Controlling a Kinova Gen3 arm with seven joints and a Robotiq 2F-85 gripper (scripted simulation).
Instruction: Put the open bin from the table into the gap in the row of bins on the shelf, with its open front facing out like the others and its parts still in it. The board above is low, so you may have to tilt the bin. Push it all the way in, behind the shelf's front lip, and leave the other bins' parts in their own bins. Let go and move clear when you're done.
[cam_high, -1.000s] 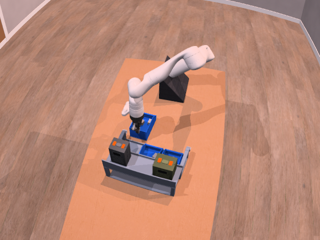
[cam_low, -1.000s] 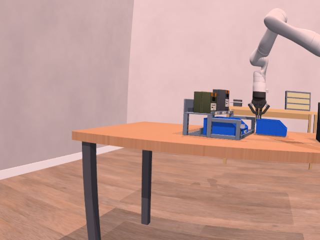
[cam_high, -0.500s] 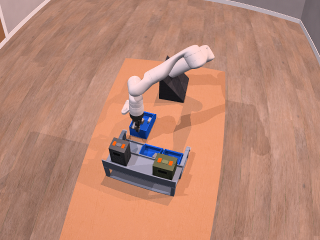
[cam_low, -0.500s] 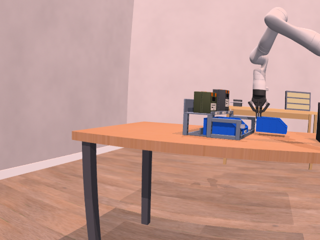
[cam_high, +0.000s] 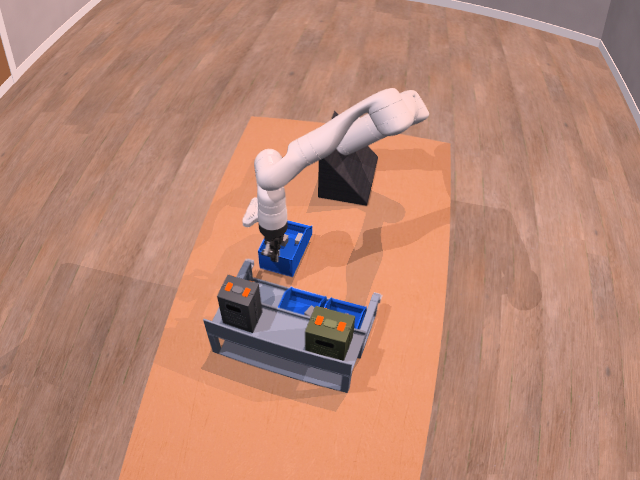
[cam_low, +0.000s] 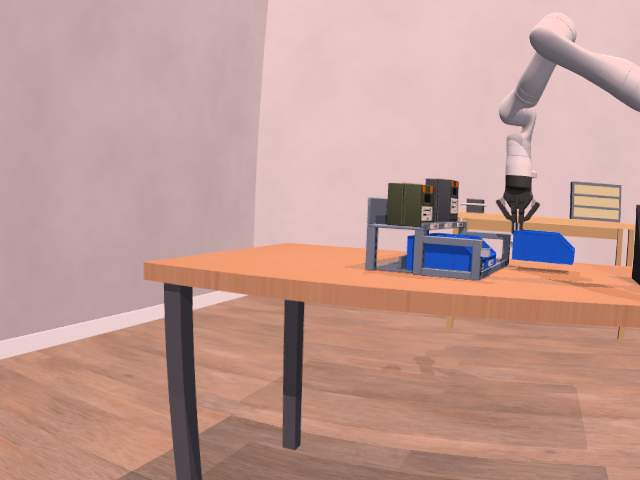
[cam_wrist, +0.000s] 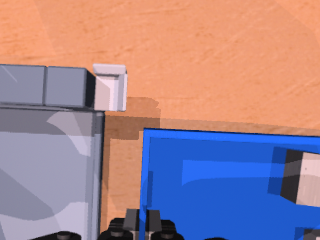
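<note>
The open blue bin (cam_high: 273, 266) (cam_low: 540, 246) (cam_wrist: 225, 205) hangs a little above the table, nearly level, with its shadow beneath. Its low, sloped front faces away from the shelf (cam_high: 284, 347) (cam_low: 370, 248). Light parts (cam_high: 298, 237) (cam_wrist: 309, 179) lie inside. My gripper (cam_high: 274, 257) (cam_low: 516, 228) (cam_wrist: 143, 220) points down and is shut on the top of the bin's tall back wall, on the shelf side. Two blue bins stand on the shelf, one in the middle (cam_high: 302, 299) and one at the right (cam_high: 348, 310). The gap is left of them in the top view, partly hidden by the upper board.
A dark grey case (cam_high: 238, 307) (cam_low: 443, 198) and an olive case (cam_high: 329, 338) (cam_low: 408, 204) stand on the upper board. Shelf posts and side rails flank the row. A small pale bracket (cam_wrist: 121, 87) sits at the shelf's corner. A black wedge-shaped block (cam_high: 343, 180) stands under the arm.
</note>
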